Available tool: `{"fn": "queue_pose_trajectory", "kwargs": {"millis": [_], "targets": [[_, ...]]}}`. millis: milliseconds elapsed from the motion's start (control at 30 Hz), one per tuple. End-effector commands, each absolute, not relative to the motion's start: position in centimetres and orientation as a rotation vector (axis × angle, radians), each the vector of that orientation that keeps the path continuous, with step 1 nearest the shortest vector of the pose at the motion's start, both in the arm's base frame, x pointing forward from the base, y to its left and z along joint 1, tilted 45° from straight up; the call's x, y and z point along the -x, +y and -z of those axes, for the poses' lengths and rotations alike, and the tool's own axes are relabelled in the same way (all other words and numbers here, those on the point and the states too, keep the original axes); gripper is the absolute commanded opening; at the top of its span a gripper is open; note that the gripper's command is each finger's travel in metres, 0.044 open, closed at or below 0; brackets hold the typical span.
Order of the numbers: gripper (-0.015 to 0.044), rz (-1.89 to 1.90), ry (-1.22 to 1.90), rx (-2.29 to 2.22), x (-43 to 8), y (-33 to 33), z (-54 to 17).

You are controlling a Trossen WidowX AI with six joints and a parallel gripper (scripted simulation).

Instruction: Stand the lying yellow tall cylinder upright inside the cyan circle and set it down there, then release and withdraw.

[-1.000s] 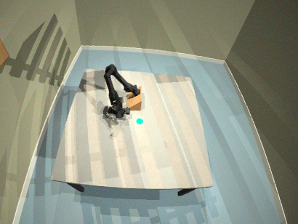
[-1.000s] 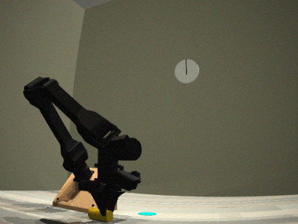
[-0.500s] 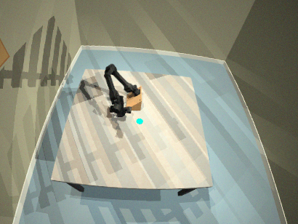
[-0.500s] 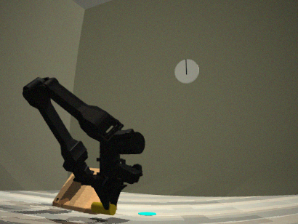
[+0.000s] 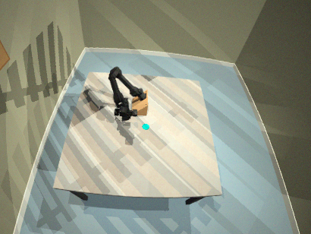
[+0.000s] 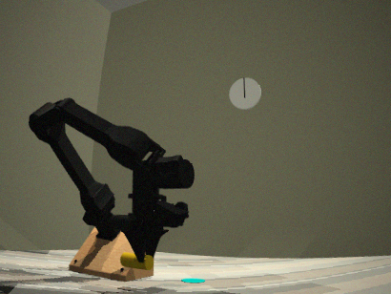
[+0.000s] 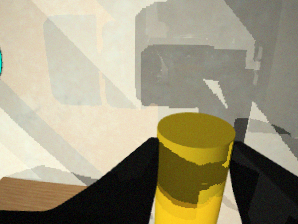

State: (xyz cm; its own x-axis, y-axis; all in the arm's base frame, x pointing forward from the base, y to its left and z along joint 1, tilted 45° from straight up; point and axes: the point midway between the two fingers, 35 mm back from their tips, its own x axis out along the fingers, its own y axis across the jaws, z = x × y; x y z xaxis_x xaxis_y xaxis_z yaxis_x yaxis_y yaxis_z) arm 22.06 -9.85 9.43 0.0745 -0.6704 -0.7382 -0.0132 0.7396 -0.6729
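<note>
Pinching the yellow cylinder point(image 7: 189, 183) from both sides, the two dark fingers of the gripper point(image 7: 193, 192) fill the bottom of the wrist view. Each finger presses against the round side of the cylinder, one on its left and one on its right, so the pincer is closed on it and not pressed together on nothing. The flat end of the cylinder points towards the camera, and a shadow crosses its middle.

In the exterior view the cylinder point(image 6: 136, 261) lies on its side, low at the table point(image 6: 286, 274), with the fingertips of the gripper point(image 6: 143, 255) coming down on it from above. It sits just in front of the wooden base block point(image 6: 102, 255) that carries the arm point(image 6: 95, 138). I cannot tell from this view if the cylinder touches the table or is a little above it.

The cyan circle point(image 6: 193, 281) is on the table to the right of the cylinder and nearer to the camera, apart from it. The cylinder is outside the circle and is not upright. In the wrist view only a small cyan edge point(image 7: 1, 63) shows at the left border.

From the top view the arm point(image 5: 121, 89) bends over the table point(image 5: 152, 167), the gripper point(image 5: 124, 113) is beside the wooden block point(image 5: 141, 106), and the circle point(image 5: 145, 127) lies near it. The cylinder is hidden under the gripper there.

Behind, on the far wall, hangs a round pale disc point(image 6: 245, 94) with a dark line.
</note>
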Motion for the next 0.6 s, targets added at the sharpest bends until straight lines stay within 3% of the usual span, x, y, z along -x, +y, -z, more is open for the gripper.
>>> {"fn": "queue_pose_trajectory", "kwargs": {"millis": [0,567], "targets": [[0.0105,0.549,1.419,0.603,-22.2,-9.4,-10.2],[0.0105,0.559,1.425,0.618,-21.7,-7.4,-13.0]]}}
